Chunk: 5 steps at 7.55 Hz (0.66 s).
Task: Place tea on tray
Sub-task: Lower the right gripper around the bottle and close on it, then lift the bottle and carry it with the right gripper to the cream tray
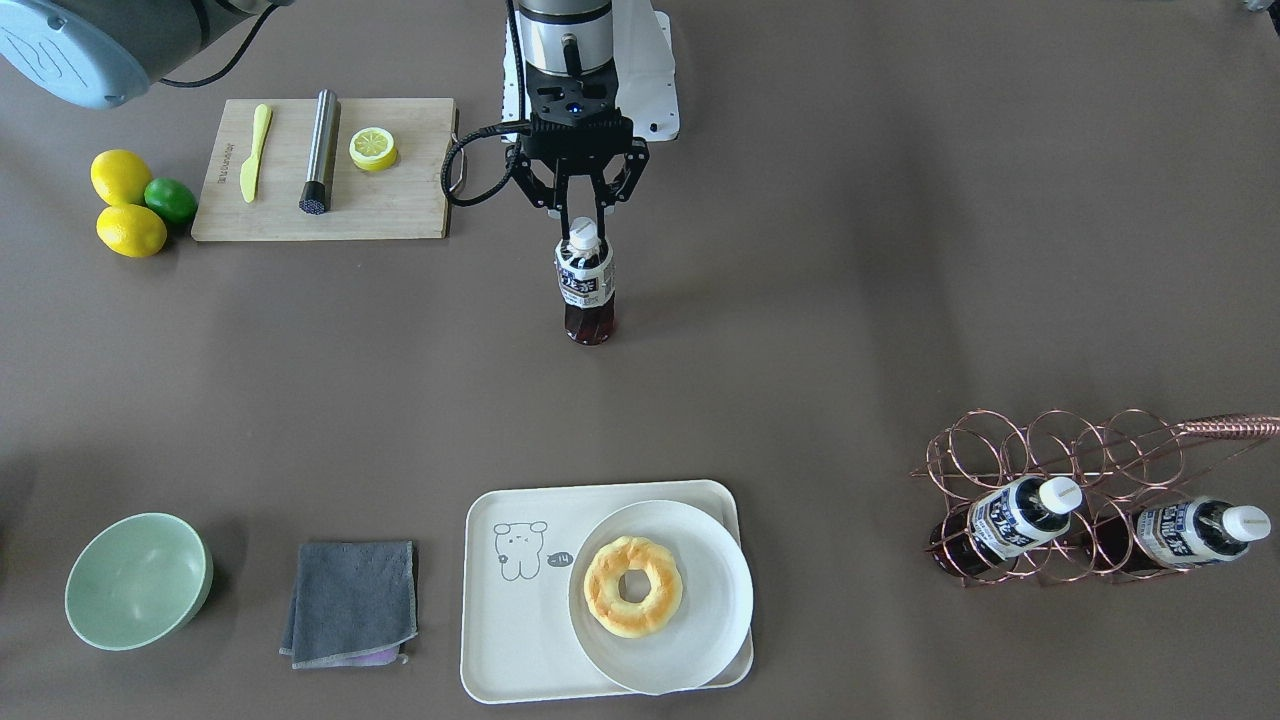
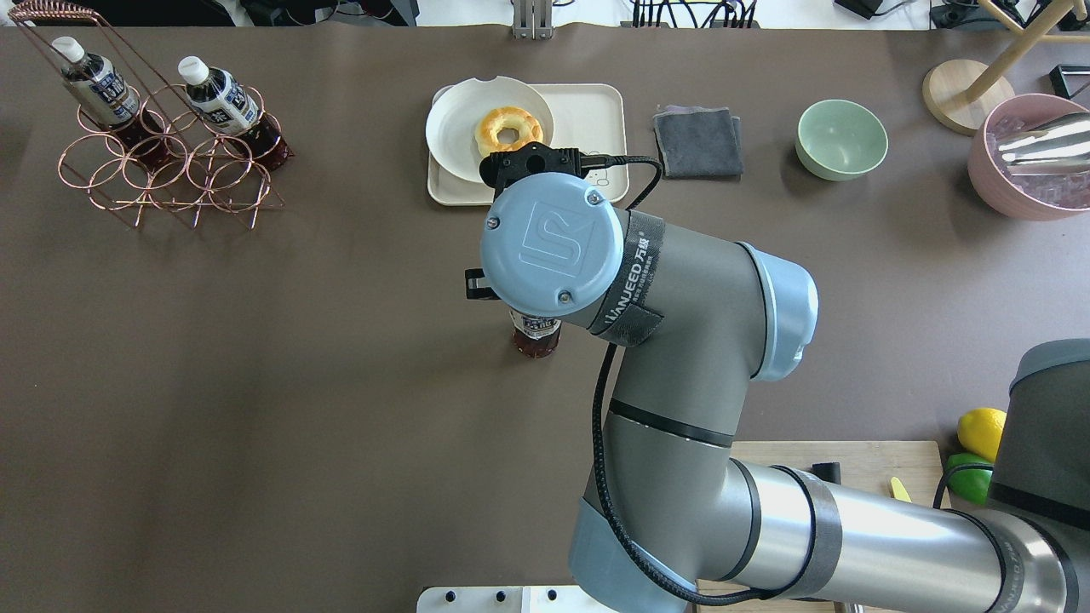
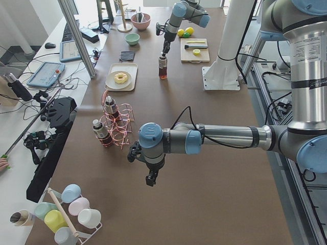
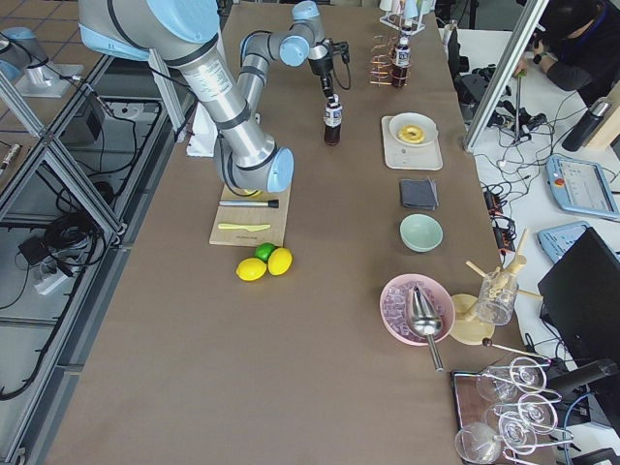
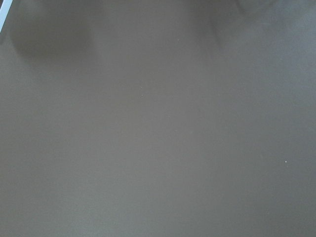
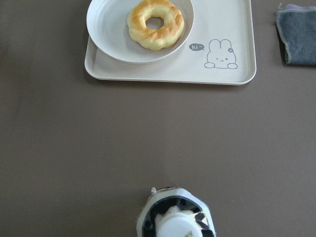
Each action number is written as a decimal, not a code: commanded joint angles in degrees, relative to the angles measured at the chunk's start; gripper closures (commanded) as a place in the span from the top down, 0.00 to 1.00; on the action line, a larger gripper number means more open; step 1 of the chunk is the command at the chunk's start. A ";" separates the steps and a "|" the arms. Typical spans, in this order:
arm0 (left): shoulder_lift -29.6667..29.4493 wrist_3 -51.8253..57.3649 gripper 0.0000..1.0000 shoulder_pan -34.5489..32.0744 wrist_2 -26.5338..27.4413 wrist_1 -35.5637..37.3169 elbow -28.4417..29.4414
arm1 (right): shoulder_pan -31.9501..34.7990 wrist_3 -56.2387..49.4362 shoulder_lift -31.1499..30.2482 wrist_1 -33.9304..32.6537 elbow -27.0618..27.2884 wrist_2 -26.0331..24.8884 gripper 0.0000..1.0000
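The tea bottle (image 1: 585, 285), with dark liquid, a white cap and a navy-and-white label, is upright in the middle of the table. My right gripper (image 1: 584, 228) reaches down from above, its fingers closed on either side of the cap. I cannot tell whether the bottle's base touches the table. In the right wrist view the cap (image 6: 175, 227) is at the bottom edge and the cream tray (image 6: 232, 34) lies ahead. The tray (image 1: 510, 640) carries a round plate (image 1: 710, 600) with a doughnut (image 1: 632, 585). My left gripper (image 3: 150, 179) hangs over bare table; I cannot tell if it is open.
A copper wire rack (image 1: 1050, 450) holds two more alike bottles (image 1: 1010, 520). A grey cloth (image 1: 350, 600) and a green bowl (image 1: 135, 580) lie beside the tray. A wooden cutting board (image 1: 400, 200) with a knife, a metal cylinder and a lemon half sits near the robot, whole lemons and a lime beside it.
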 commanded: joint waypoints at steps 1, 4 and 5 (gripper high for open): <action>0.00 0.00 0.99 0.00 -0.02 -0.07 0.00 | 2.43 -0.67 0.44 0.00 0.40 0.33 0.00; 0.00 -0.09 0.99 0.00 0.07 0.02 0.00 | 10.31 -7.42 1.06 0.00 -0.39 4.43 0.00; 0.00 0.00 0.99 0.00 0.07 0.02 0.00 | 14.35 -10.14 1.06 0.18 -1.52 8.20 0.00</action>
